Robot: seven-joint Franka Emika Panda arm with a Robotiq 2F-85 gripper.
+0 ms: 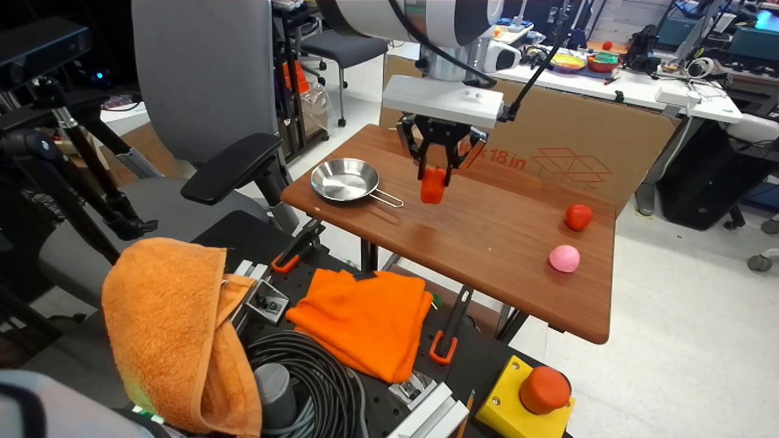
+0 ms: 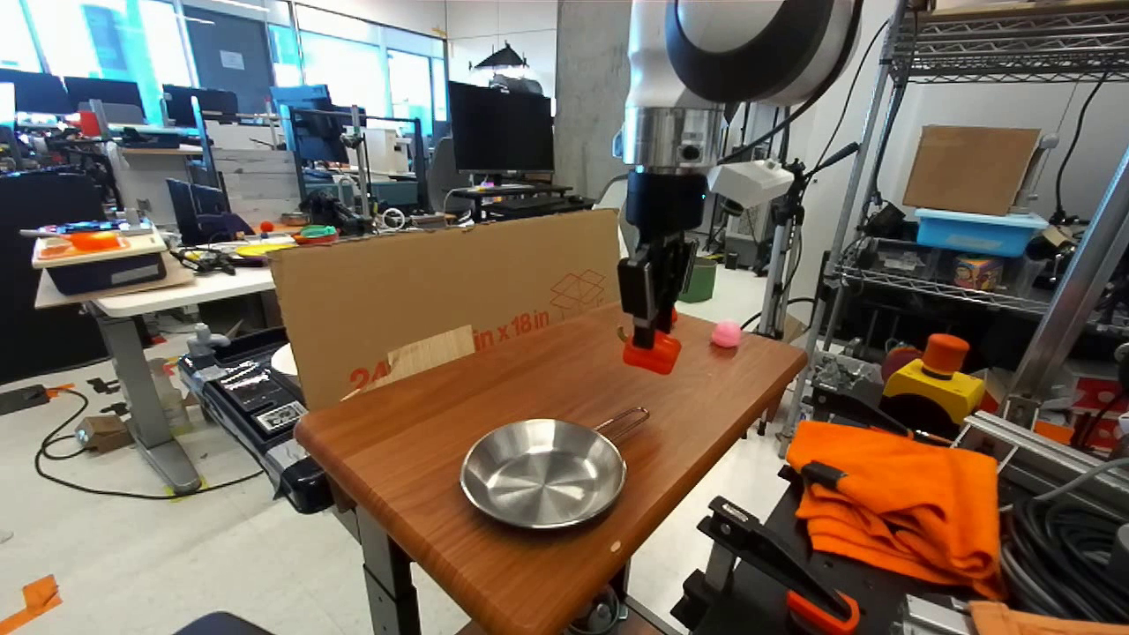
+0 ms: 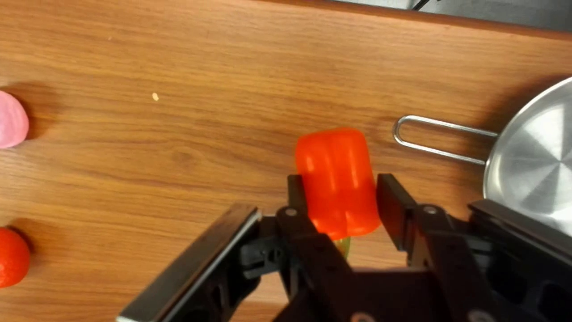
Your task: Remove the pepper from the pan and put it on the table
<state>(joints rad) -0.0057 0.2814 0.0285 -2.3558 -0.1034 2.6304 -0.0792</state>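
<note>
Red pepper (image 1: 433,187) out of the pan (image 2: 542,481); placement outstanding

Finding: my pincer (image 3: 341,192) has hold of the pepper, jaws drawn in against both its sides and parted only by its width. Position: the pepper hangs above the tabletop (image 1: 487,219), beyond the end of the pan's handle (image 3: 447,124); in both exterior views I note it raised, not resting. The pan sits on the tabletop, its bare metal floor in plain sight.

Assessment: I judge the removal complete and the setting-down in hand. Required next: a straight descent here, keeping off the handle, until the pepper bears on the tabletop; only then should I spread the jaws and rise. Its rounded sides may let it roll, so I recommend a low, slow release.
</note>
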